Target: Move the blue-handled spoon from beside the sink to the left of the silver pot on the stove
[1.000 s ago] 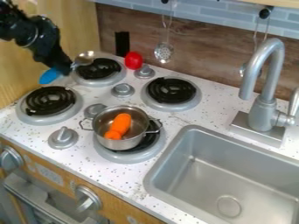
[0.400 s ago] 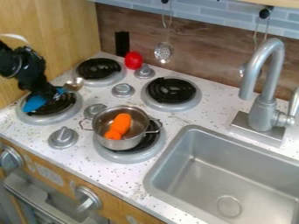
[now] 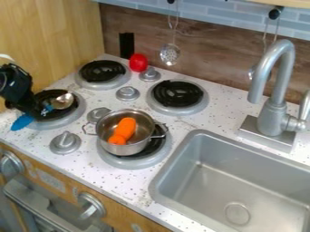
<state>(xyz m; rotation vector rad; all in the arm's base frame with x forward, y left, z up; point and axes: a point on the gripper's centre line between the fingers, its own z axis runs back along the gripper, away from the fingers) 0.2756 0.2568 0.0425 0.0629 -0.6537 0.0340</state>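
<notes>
The tool (image 3: 35, 112) hangs at nine o'clock in the view, clamped on a blue-handled spoon (image 3: 62, 101) — its metal bowl towards two o'clock, its blue end between seven and eight; the bowl is over a black-coiled burner (image 3: 63, 122); between three and four o'clock from the tool, a steel pot (image 3: 138, 147) holds an orange toy (image 3: 126, 128).

Claw (image 3: 34, 112) + blue-handled spoon (image 3: 62, 101) moved down-left in view. Spoon bowl was by rear-left burner (image 3: 103, 71), now over front-left burner (image 3: 61, 114).
</notes>
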